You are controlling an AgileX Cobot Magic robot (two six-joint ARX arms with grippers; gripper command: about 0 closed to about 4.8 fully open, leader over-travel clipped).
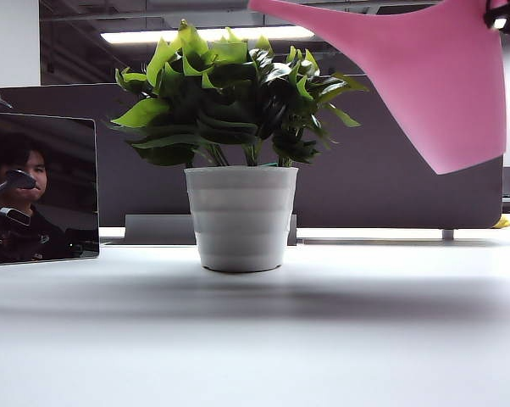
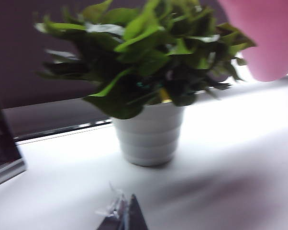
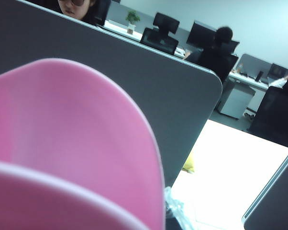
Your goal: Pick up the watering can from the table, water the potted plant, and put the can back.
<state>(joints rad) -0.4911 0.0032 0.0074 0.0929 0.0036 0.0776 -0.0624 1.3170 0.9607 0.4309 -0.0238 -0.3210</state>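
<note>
The potted plant (image 1: 238,102) stands mid-table in its ribbed white pot (image 1: 241,216); the left wrist view also shows the plant (image 2: 144,52). The pink watering can (image 1: 433,76) hangs in the air at upper right, tilted, its long spout reaching left over the leaves. My right gripper (image 1: 505,13) is shut on the can at the top right corner. The can's body (image 3: 72,143) fills the lower left of the right wrist view, with one wrapped fingertip (image 3: 175,211) beside it. My left gripper (image 2: 125,213) is shut, well above the white table (image 2: 220,158), to the left of the pot.
A dark screen (image 1: 39,191) stands at the table's left and reflects a person. A grey partition (image 1: 390,191) runs along the back edge. A small yellow object (image 1: 501,223) lies at the far right behind the table.
</note>
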